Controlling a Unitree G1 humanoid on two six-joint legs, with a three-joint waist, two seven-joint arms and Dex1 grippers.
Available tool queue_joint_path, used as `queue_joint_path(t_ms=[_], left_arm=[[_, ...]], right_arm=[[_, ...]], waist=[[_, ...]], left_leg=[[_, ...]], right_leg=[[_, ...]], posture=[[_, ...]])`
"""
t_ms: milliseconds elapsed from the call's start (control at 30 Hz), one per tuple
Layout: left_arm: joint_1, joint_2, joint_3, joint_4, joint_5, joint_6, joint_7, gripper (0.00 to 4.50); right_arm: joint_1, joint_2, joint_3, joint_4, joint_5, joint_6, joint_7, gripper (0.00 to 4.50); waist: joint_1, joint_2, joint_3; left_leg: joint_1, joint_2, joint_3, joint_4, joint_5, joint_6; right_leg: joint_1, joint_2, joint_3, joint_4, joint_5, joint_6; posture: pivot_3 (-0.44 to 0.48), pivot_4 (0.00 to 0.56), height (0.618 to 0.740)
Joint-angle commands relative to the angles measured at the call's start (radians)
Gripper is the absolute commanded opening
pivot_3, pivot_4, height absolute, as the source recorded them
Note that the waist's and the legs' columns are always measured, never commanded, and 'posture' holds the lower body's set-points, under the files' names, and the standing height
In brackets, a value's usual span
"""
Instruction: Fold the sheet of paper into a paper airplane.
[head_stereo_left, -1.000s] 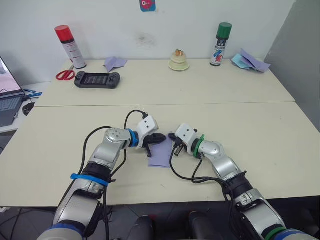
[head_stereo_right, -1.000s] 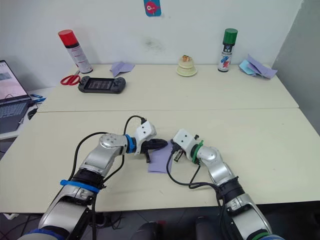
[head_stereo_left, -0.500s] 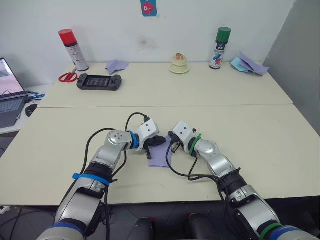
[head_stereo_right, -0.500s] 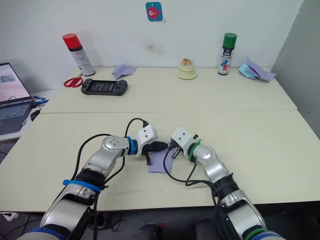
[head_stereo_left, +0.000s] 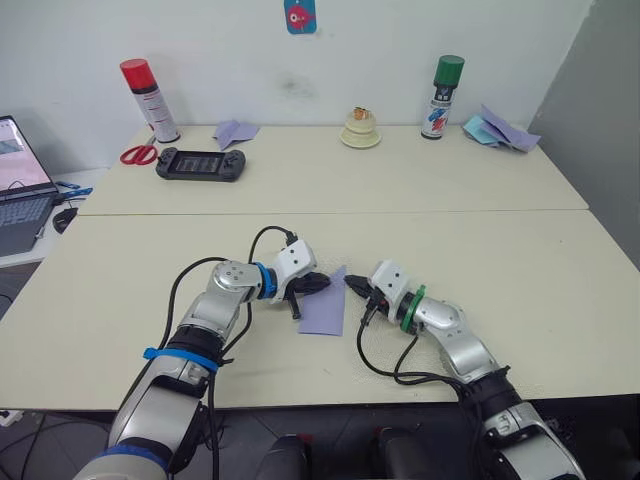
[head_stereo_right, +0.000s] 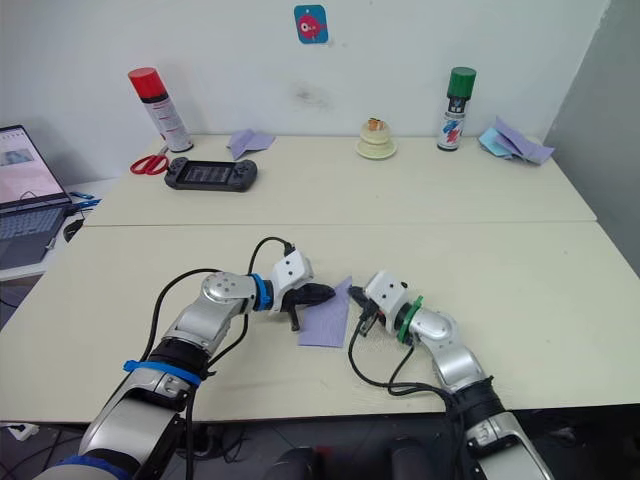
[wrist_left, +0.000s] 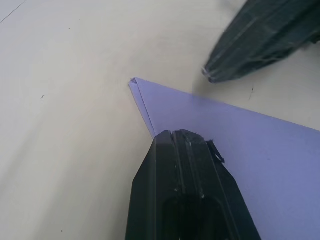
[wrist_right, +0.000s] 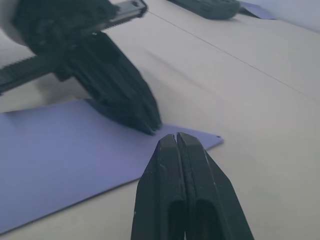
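Right gripper (head_stereo_left: 352, 284) has pulled back off the paper (head_stereo_left: 323, 310) since half a second ago: it was over the sheet's right edge, now it sits just beside the top right corner, fingers clenched together and holding nothing. Left gripper (head_stereo_left: 320, 283) hasn't moved, its fingers closed and the tips pressing the sheet's upper left edge down onto the near worktop (head_stereo_left: 120, 300). The sheet lies flat between the two grippers, with a narrow folded strip along the left edge running up to a point at the top corner, seen best in the left wrist view (wrist_left: 142, 102). My read: one crease pass on the right side is done and the arm is resetting; the nose is formed, no wings yet. Counts, near to far: one sheet, two grippers; on the far worktop one console (head_stereo_left: 200, 163), one pair of scissors (head_stereo_left: 137, 154), one small lavender dart (head_stereo_left: 235, 130), two spray cans (red cap (head_stereo_left: 148, 98), green cap (head_stereo_left: 440, 95)), one small cream stacked item (head_stereo_left: 360, 128), one pile of blue and lavender papers (head_stereo_left: 500, 128). One laptop (head_stereo_left: 18, 190) at far left.
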Motion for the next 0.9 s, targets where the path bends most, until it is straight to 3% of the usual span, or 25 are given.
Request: queue_joint_path(t_ms=[33, 300, 633, 900], left_arm=[[0.039, 0.016, -0.032, 0.052, 0.053, 0.025, 0.003, 0.03], [0.046, 0.016, -0.036, 0.043, 0.054, 0.028, 0.001, 0.03], [0.058, 0.017, -0.044, 0.034, 0.054, 0.032, 0.003, 0.03], [0.051, 0.012, -0.047, 0.041, 0.054, 0.030, 0.001, 0.03]], right_arm=[[0.003, 0.015, 0.030, -0.039, 0.023, -0.001, 0.049, 0.00], [0.021, 0.005, 0.095, 0.024, 0.000, 0.096, 0.135, 0.00], [0.207, -0.099, 0.202, -0.151, 0.019, 0.194, 0.294, 0.00], [0.202, -0.080, 0.166, -0.200, 0.030, 0.160, 0.242, 0.00]], waist=[[0.000, 0.000, 0.000], [0.001, 0.000, 0.000], [0.005, -0.002, -0.005], [0.005, -0.004, -0.007]], left_leg=[[0.000, 0.000, 0.000, 0.000, 0.000, 0.000], [0.000, 0.000, 0.000, -0.001, 0.000, 0.000], [0.000, 0.000, -0.001, -0.004, -0.001, -0.001], [0.001, 0.000, -0.001, -0.004, -0.002, -0.002]], right_leg=[[0.000, 0.000, 0.000, 0.000, 0.000, 0.000], [0.001, 0.000, 0.000, -0.003, 0.000, 0.000], [0.004, -0.001, -0.001, -0.011, 0.000, 0.001], [0.004, -0.001, -0.001, -0.012, -0.001, 0.001]], posture=[[0.000, 0.150, 0.722], [0.000, 0.150, 0.722], [0.000, 0.150, 0.722], [0.000, 0.150, 0.722]])
